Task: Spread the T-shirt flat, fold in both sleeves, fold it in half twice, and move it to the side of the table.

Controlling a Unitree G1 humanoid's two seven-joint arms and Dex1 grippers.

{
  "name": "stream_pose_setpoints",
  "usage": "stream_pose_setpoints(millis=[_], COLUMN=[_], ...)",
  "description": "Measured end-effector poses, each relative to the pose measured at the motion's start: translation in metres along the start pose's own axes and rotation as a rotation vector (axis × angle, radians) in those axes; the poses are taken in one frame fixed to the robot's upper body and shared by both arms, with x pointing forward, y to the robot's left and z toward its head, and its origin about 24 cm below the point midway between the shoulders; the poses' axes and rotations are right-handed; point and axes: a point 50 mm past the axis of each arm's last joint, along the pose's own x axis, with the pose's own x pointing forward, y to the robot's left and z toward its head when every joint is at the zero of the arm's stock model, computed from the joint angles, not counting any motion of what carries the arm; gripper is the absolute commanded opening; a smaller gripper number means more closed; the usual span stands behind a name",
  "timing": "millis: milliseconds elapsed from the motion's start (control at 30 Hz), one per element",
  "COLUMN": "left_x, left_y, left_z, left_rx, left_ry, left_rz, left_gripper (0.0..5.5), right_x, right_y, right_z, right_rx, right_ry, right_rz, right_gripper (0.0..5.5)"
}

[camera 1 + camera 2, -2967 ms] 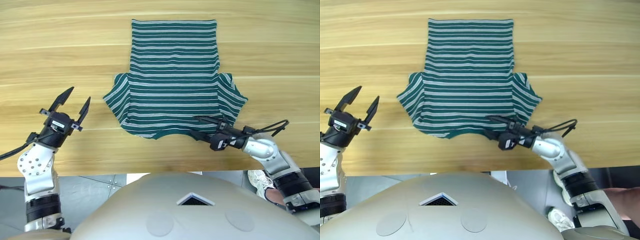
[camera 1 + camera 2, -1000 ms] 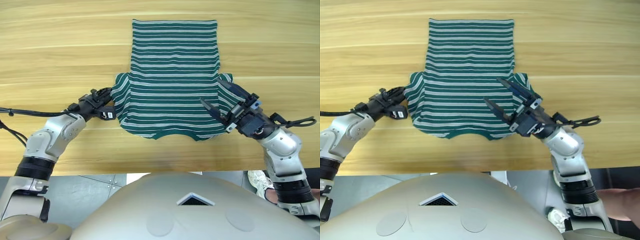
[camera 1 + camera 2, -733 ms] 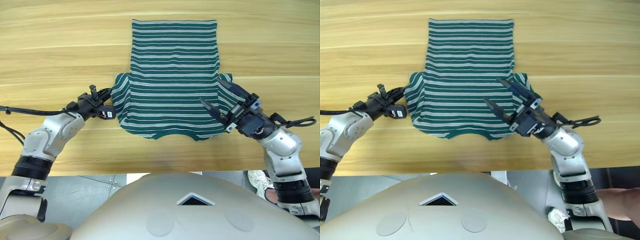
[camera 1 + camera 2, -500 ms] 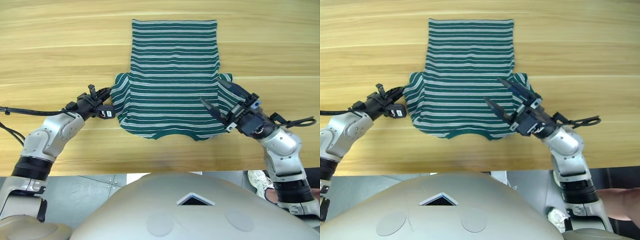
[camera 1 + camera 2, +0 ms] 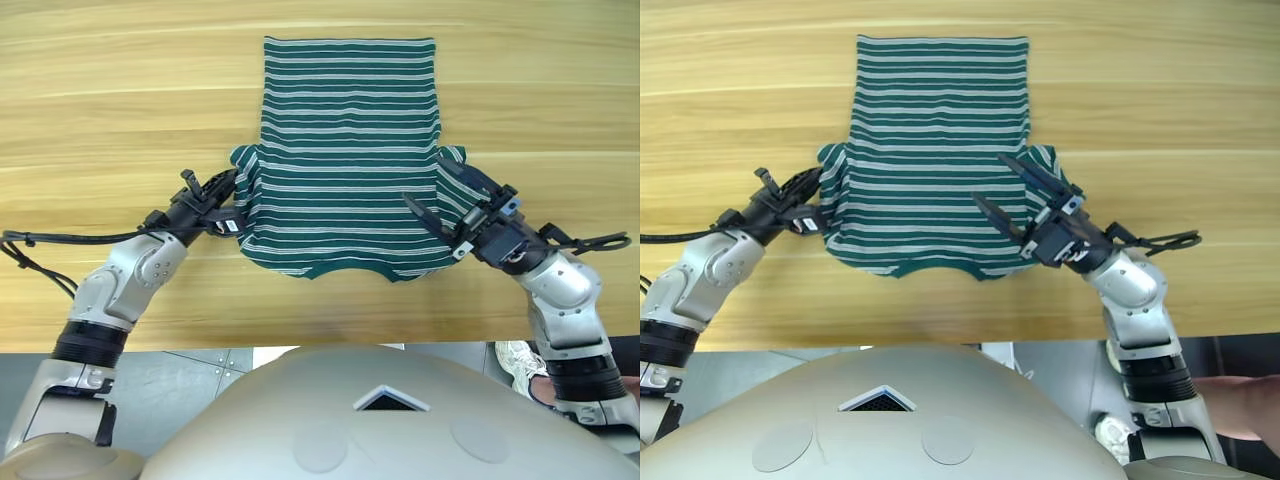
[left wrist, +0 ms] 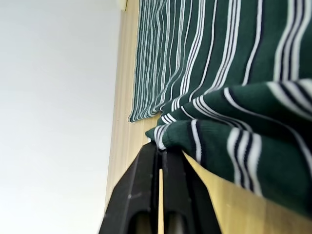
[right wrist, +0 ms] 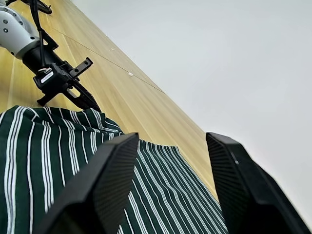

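Head view: striped T-shirt (image 5: 345, 130) flat at table (image 5: 110, 90) centre, collar toward robot. Left gripper (image 5: 228, 197) at T-shirt's left sleeve (image 5: 243, 165). Right gripper (image 5: 424, 182) over T-shirt's right sleeve, 2 fingers wide apart.
Left wrist view: fingers (image 6: 144, 180) pinch sleeve edge.
Right wrist view: jaws wide above T-shirt.

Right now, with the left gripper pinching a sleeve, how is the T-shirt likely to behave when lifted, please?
Probably floppy: the sleeve pinched by the left gripper folds over itself. The T-shirt looks thin and light, lying flat on the table, so it would likely drape. On smooth wood it may slide when dragged.
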Motion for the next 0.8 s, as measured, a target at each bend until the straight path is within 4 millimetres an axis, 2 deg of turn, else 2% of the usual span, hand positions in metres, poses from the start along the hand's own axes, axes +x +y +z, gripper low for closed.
stream_pose_setpoints(millis=[300,567,800], left_x=[0.009,0.015,0.025], left_y=[0.013,0.014,0.007], left_z=[0.013,0.021,0.038], left_rx=[-0.004,0.010,0.005], left_ry=[-0.065,-0.113,-0.191], left_rz=[0.111,0.116,0.081], left_gripper=[0.01,0.01,0.01], right_x=[0.003,0.003,0.004], right_y=[0.002,0.004,0.006], right_z=[-0.001,-0.002,-0.003], right_rx=[-0.007,-0.003,0.006], right_ry=[0.001,0.004,0.000], right_rz=[0.011,0.026,0.030], right_gripper=[2.57,2.57,2.57])
